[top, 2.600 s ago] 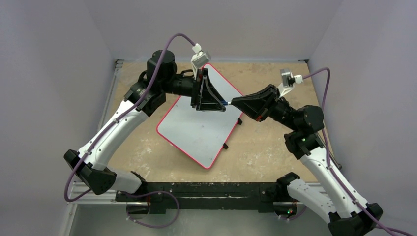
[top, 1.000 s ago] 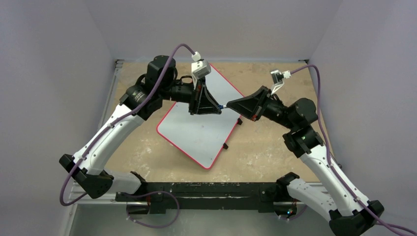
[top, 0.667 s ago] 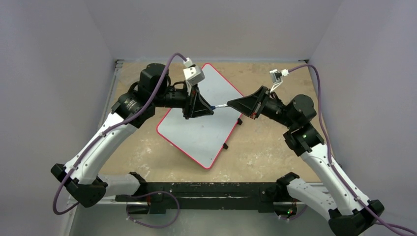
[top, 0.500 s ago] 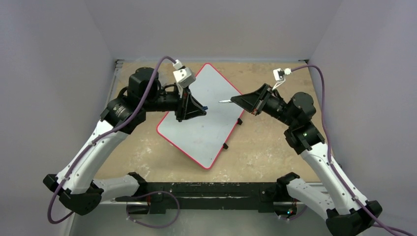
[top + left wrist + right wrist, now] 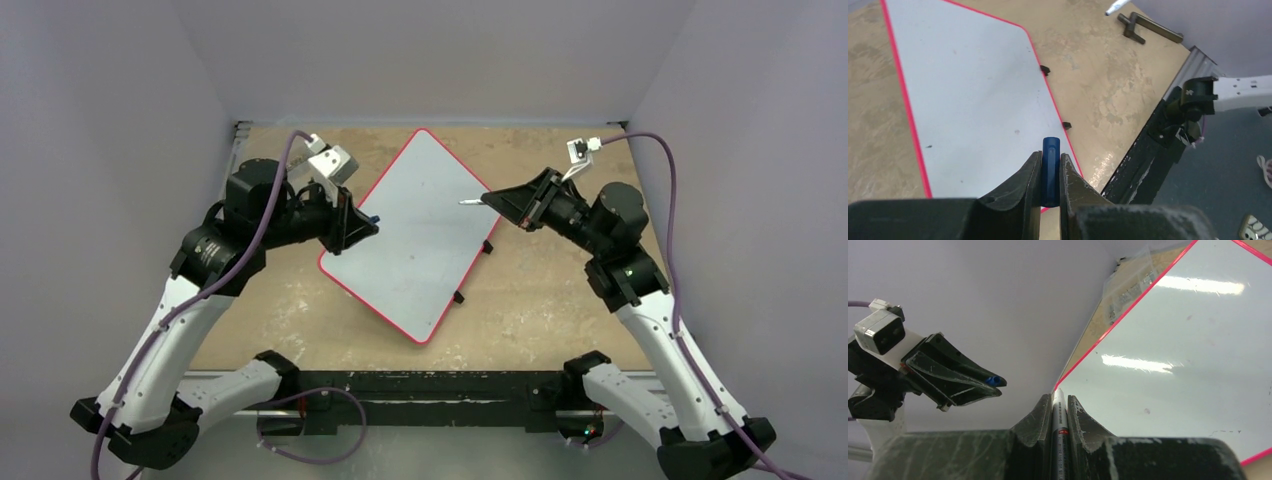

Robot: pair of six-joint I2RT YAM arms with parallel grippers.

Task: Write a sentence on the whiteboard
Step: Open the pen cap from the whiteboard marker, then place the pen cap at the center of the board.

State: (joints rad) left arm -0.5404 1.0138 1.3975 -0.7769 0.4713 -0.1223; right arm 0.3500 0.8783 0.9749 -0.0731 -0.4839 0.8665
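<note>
The whiteboard (image 5: 420,245) lies tilted on the tabletop, white with a thin red rim. No sentence is in view on it; its surface (image 5: 973,90) (image 5: 1188,340) shows only small specks. My left gripper (image 5: 371,217) hovers over the board's left edge, shut on a blue marker cap (image 5: 1051,167) that pokes out past the fingertips. My right gripper (image 5: 488,199) hangs above the board's right edge, shut on a white marker (image 5: 1058,422) whose bare tip (image 5: 467,203) points left toward the cap (image 5: 993,380). A wide gap separates cap and marker.
The board's small black feet (image 5: 487,246) (image 5: 459,297) stick out along its right side. Wooden tabletop (image 5: 545,290) surrounds the board. A black rail (image 5: 420,385) runs along the near edge, and grey walls close in the left, right and back.
The two grippers met over the board, then drew apart. The left arm swung left carrying the blue cap off the marker; the right arm pulled back right with the uncapped marker.
</note>
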